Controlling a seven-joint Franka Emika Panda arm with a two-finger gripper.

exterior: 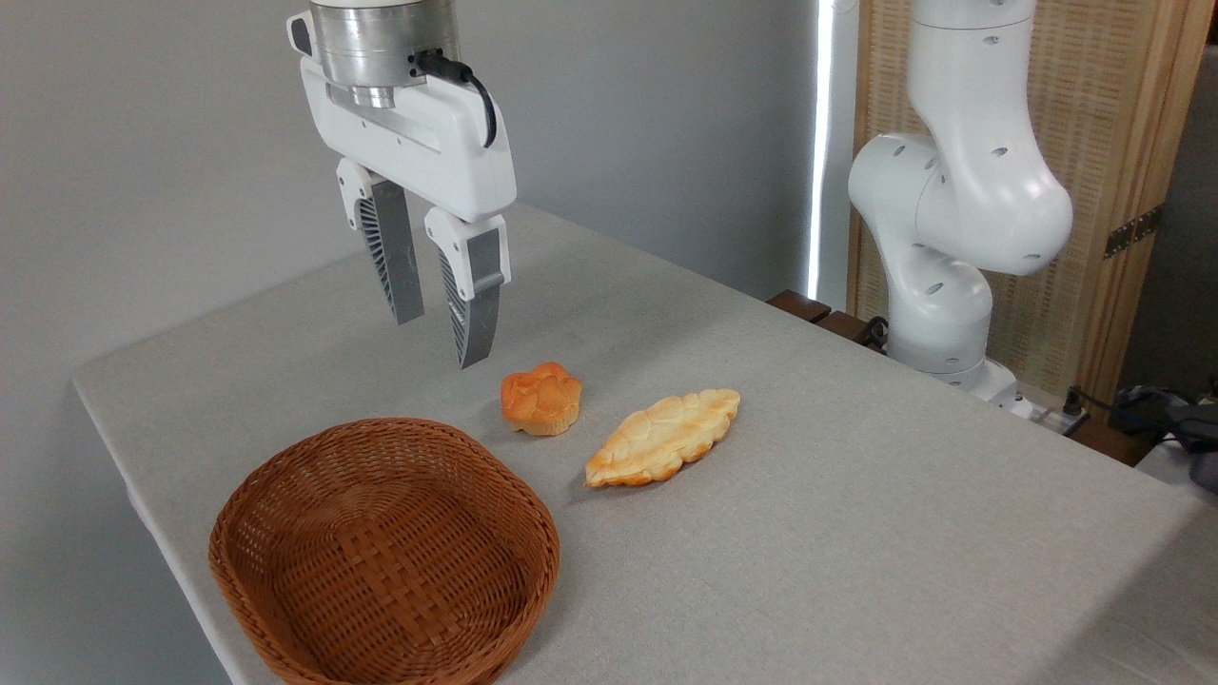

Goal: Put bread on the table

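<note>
Bread [663, 438], a long pale golden loaf with a bumpy top and pointed ends, lies flat on the grey-clothed bench [856, 533], below the end effector [441, 333] and off to its right in the picture. The end effector hangs in the air above the bench, pointing down, its two ribbed fingers [474, 314] fully open with a wide gap between them and nothing held. A small round orange bun [541, 399] sits on the cloth just below and slightly right of the fingertips, near the loaf's left end but not touching it. A brown woven basket [285, 571] rests on the bench below the end effector and a little to its left, near the front corner, with nothing in it. The arm's white base [952, 238] stands well to the right of the end effector, at the far edge of the bench.
</note>
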